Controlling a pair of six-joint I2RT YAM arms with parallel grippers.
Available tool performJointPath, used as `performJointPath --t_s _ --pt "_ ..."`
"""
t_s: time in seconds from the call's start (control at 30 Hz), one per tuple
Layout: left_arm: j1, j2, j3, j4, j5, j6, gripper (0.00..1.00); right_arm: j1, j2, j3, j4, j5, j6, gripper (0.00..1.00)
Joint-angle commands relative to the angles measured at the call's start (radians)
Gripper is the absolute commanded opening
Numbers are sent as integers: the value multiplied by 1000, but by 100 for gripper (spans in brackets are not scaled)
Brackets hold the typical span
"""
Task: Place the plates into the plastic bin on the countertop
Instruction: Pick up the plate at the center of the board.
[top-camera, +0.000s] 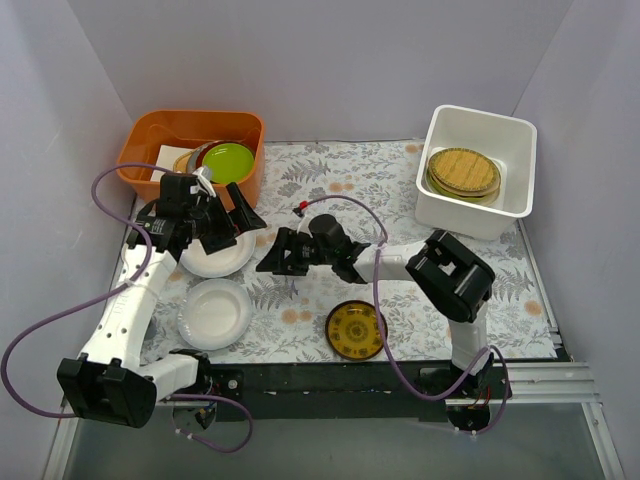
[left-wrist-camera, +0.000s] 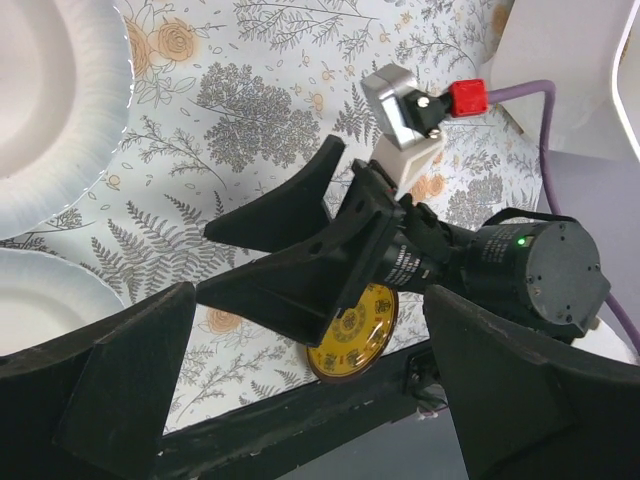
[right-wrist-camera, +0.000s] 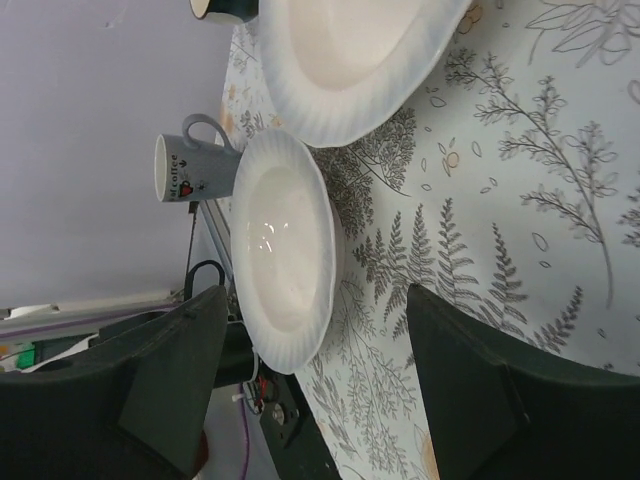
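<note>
- Overhead, the table (top-camera: 400, 190) is a pale grey sheet printed with fern leaves and orange flowers, closed in on three sides by plain lilac-grey walls (top-camera: 350, 60).
- A black rail (top-camera: 330, 378) runs along the table's near edge, where both arm bases stand.
- The white plastic bin (top-camera: 478, 215) sits in the far right corner of the table. It holds a small stack of plates with a yellow woven-look plate (top-camera: 464, 170) on top.
- An orange tub (top-camera: 160, 140) fills the far left corner, with a lime-green plate (top-camera: 228, 160) showing inside it.
- Two white plates lie on the left of the table, the farther white plate (top-camera: 215, 262) just behind the nearer white plate (top-camera: 214, 313).
- An amber patterned plate (top-camera: 356, 330) lies flat near the front edge, well apart from the bin.
- The left jaws stand wide open and empty over the far rim of the farther white plate.
- The right jaws are open too, holding nothing, low over the middle of the table and pointing left toward the white plates.
- The right wrist view shows a grey-blue mug (right-wrist-camera: 185, 165) just beyond the nearer white plate.
- Purple cables (top-camera: 30, 350) loop off both arms.
</note>
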Motion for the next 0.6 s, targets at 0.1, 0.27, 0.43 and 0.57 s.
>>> performJointPath --t_s 0.1,0.27,0.43,0.57 --pt "29 -32 44 -33 65 55 98 17 128 111 63 5 109 77" --pt "32 -42 27 -28 78 51 98 17 218 188 73 23 160 76" --pt "33 -63 24 -54 61 60 98 17 312 313 92 14 222 75" --pt "33 -79 17 -54 58 57 98 12 381 380 75 25 249 73"
